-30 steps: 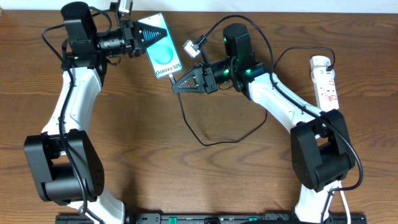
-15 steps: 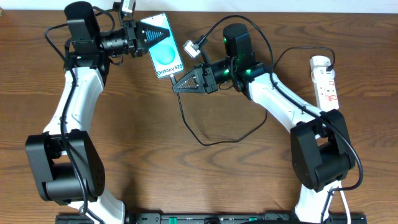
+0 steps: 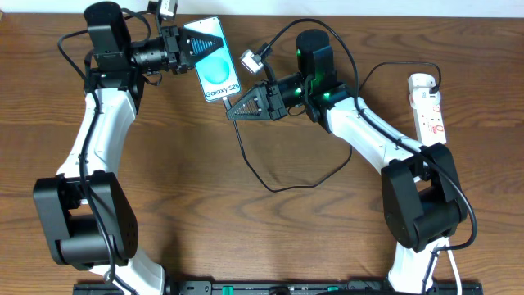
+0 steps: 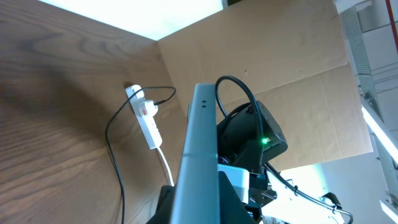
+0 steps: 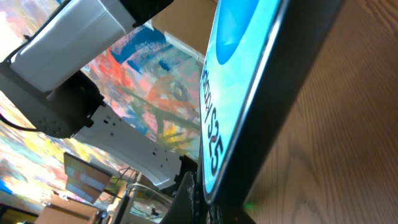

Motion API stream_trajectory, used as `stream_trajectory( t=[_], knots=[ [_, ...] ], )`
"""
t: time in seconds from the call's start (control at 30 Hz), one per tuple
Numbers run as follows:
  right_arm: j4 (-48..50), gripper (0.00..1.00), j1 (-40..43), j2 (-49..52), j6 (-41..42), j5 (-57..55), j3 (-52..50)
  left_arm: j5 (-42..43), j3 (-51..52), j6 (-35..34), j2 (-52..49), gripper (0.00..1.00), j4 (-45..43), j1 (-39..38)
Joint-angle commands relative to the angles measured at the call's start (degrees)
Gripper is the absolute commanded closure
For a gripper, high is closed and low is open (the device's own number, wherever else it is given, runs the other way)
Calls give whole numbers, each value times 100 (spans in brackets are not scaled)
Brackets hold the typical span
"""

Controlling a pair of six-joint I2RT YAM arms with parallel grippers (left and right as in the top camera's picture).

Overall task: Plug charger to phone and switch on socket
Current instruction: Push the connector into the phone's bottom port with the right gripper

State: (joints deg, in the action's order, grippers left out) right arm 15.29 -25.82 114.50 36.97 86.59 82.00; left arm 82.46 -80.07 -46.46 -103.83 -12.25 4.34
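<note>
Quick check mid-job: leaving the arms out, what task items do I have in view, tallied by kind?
Phone: 1
Black charger cable: 1
White power strip: 1
Total: 3

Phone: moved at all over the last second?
Yes, slightly. The phone, clamped in the left fingers, has shifted a little right, toward the socket, and slightly up in the overhead view; the socket has stayed put.

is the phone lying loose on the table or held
Held: the left pincer is shut on the phone at its upper end, with the screen facing the overhead camera.
</note>
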Motion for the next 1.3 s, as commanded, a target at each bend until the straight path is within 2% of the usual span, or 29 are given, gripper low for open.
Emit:
stream_trajectory(
  t=[0.0,0.73,0.83,1.0,1.07,1.13,1.17,1.27],
  knots=[
    [107,99,153,0,96,-503,120,348,-61,232,42,92,11,-83],
    [103,99,323,0,435,-1080,120,304,-61,234,42,92,9,-83],
    [103,96,323,0,437,-1080,120,302,-61,232,42,93,11,-83],
    [103,76,323,0,435,-1078,120,299,-61,232,42,93,11,-83],
    [103,64,323,0,435,-1075,120,297,-61,234,42,93,9,-83],
    [105,50,323,0,435,-1051,120,273,-61,234,42,93,11,-83],
    [105,33,323,0,433,-1014,120,234,-61,234,42,93,9,-83],
    [105,8,323,0,431,-946,120,210,-61,234,42,93,11,-76]
  ],
)
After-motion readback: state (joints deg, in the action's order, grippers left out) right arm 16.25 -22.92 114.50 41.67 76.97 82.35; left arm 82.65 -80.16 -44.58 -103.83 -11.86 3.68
